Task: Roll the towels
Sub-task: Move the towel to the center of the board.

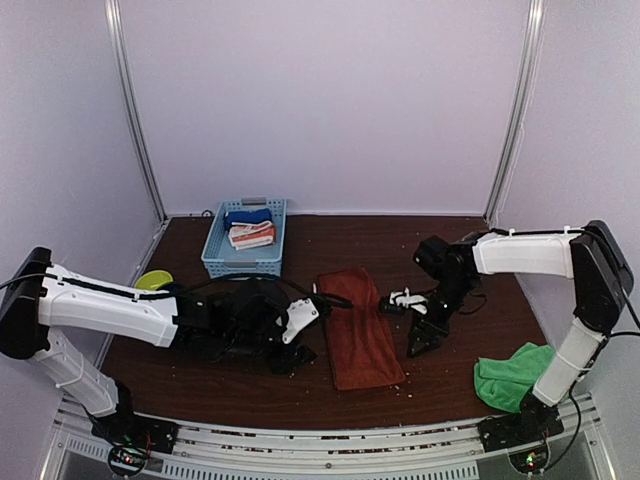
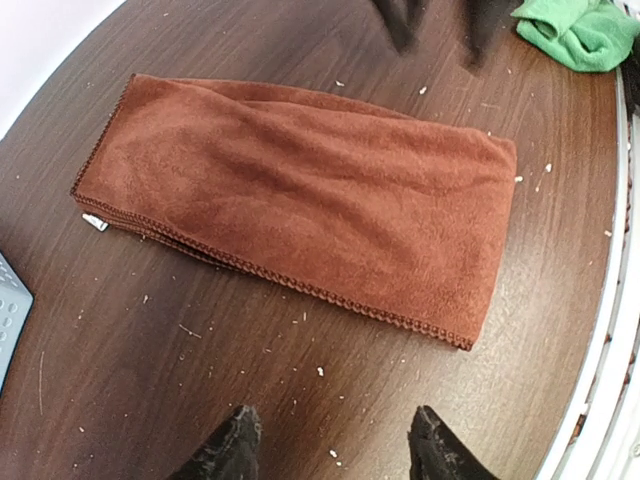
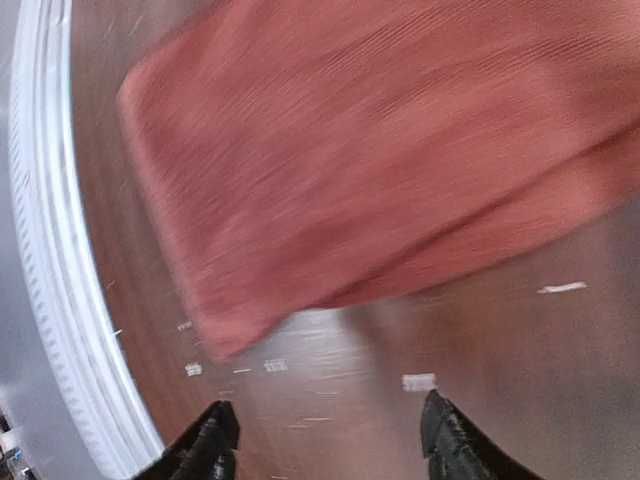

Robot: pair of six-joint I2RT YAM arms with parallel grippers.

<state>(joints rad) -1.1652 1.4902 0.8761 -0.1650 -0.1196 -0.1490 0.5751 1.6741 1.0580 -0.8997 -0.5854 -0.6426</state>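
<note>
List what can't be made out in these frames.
Right wrist: motion blur smears the rust towel; its hem is unreadable.
Left wrist: green towel cut off by the top edge.
Top: basket contents too small; yellow-green object half hidden behind the left arm.

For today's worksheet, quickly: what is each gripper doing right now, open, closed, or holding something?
Left gripper: open, holding nothing.
Right gripper: open, holding nothing.

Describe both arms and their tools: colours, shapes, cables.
Both are built of white shell links with black joints: the left arm and the right arm. Thin black cables run along them. The left tool and the right tool each end in two dark, tapered fingers.
</note>
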